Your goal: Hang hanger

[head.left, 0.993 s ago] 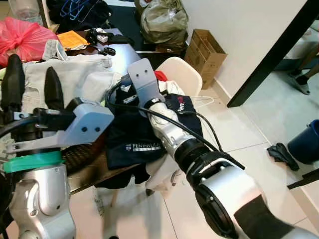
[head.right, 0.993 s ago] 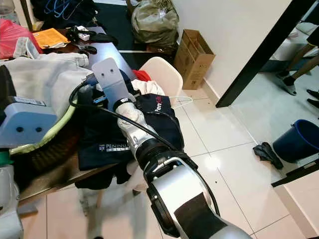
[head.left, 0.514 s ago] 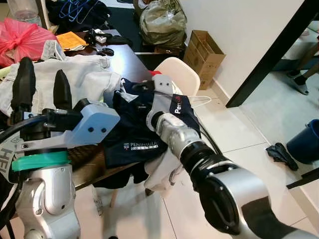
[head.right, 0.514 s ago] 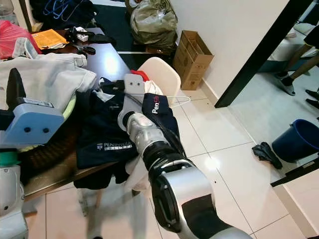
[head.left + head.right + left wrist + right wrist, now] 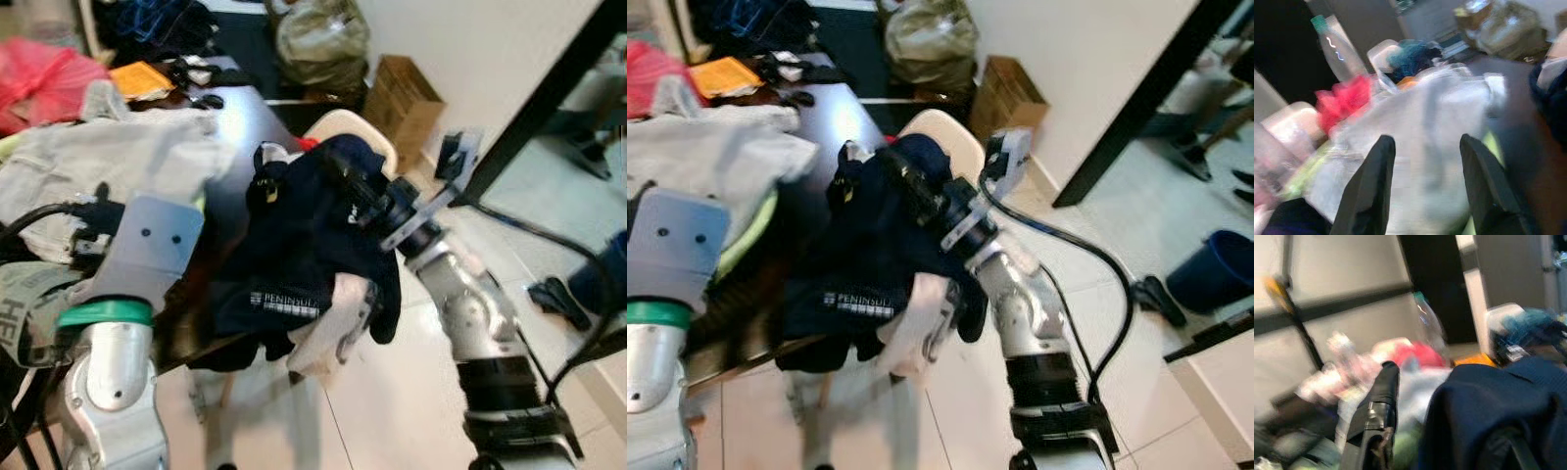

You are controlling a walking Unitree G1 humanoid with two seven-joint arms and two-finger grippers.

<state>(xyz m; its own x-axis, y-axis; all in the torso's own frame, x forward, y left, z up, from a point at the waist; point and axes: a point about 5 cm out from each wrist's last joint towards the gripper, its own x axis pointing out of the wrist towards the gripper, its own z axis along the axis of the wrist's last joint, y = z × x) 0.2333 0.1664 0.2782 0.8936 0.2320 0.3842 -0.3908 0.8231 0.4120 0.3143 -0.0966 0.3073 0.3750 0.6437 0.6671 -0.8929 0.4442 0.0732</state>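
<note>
Motion blur is smearing all four pictures, heaviest in the two wrist views, where edges are dissolving into soft streaks. Even daylight is brightening the white floor tiles [image 5: 392, 392] at lower right of the eye views, while the upper left is sitting dimmer. Hard glare is showing on the dark tabletop.

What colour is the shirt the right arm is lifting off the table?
The shirt is dark navy with white lettering, clearest in the right eye view.

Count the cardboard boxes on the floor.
1. The cardboard box stands open on the floor against the white wall, beyond the white chair. Others may be hidden behind the clothes on the table.
</note>
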